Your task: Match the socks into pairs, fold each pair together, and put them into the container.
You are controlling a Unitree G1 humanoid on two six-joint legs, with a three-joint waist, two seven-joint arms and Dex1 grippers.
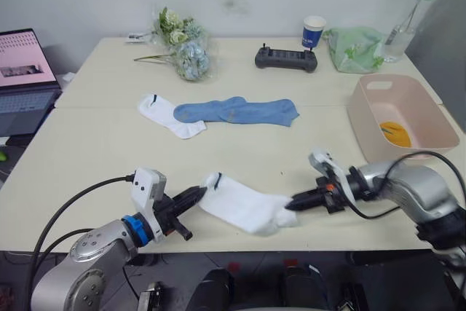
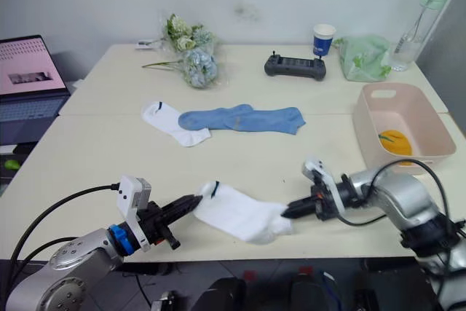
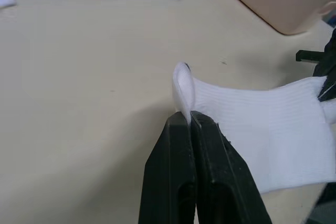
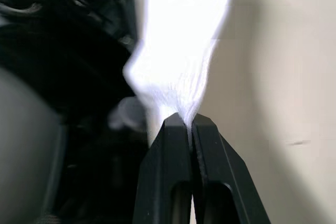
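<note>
Socks: one white sock (image 1: 244, 207) is pinched at its ends by left gripper (image 1: 199, 195) and right gripper (image 1: 291, 202); orange pair (image 1: 397, 134) lies in tub (image 1: 362, 116); second white sock (image 1: 166, 114) and blue socks (image 1: 237, 111) wait.

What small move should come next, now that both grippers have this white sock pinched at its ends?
Probably lower the near white sock, pinched by the left gripper at the cuff and the right gripper at the toe, flat onto the table where it is and open both grippers. Its mate lies alone beside the blue socks, still unpaired.
</note>
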